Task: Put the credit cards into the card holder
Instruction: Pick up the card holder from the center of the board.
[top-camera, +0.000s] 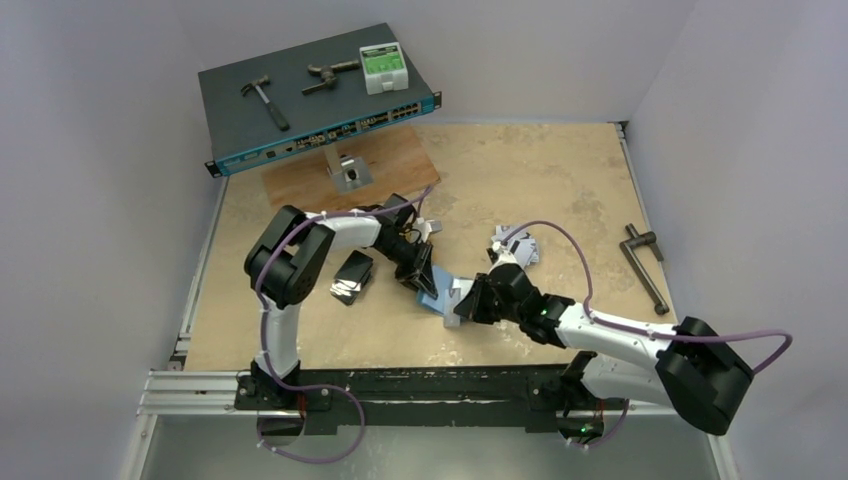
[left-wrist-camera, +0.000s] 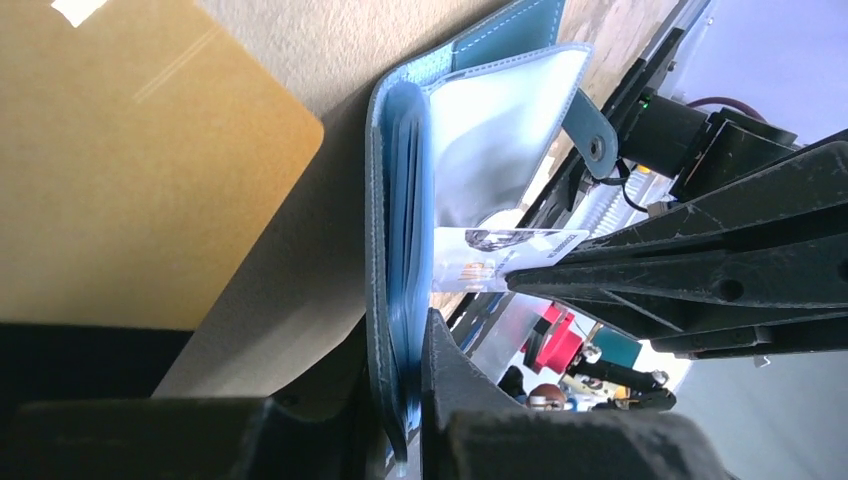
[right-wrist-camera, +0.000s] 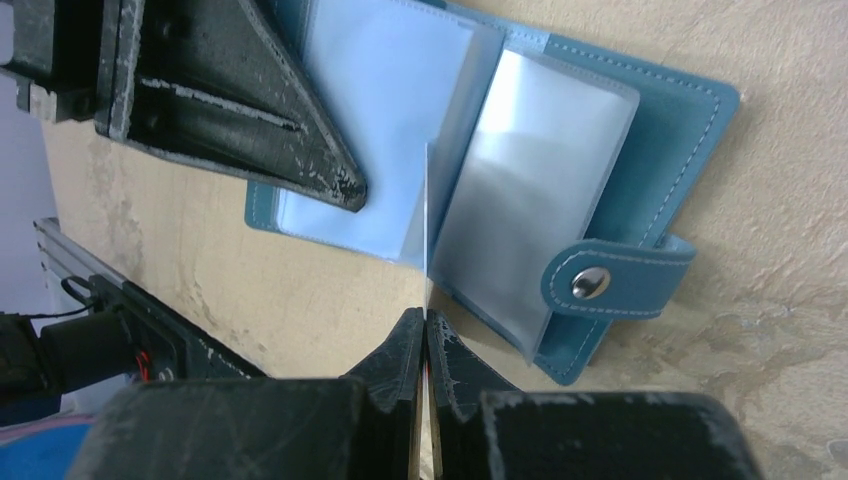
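1. Two arms meet over the card holder (top-camera: 433, 296), which lies spread open on the table (top-camera: 540, 170) a little in front of centre, its clear sleeves fanned upward
2. The left gripper (top-camera: 422, 274) reaches in from 11 o'clock and is closed narrowly on the holder's left cover and sleeves, with the cover edge running between its fingers
3. The right gripper (right-wrist-camera: 427, 330) comes in from 4 o'clock, pinched tight on a silver-grey card (left-wrist-camera: 490, 262) whose leading edge sits among the sleeves near the fold
4. The snap strap (right-wrist-camera: 592, 283) lies folded over the right-hand sleeve, its silver button facing up
5. A glossy black card stack, mirroring gold-orange, lies flat on the table beside the holder, seen from the left wrist
6. The black card stack (top-camera: 350, 278) rests at 9 o'clock from the holder, and a pale loose heap (top-camera: 516, 246), too small to identify, sits at 2 o'clock; both lie apart from it
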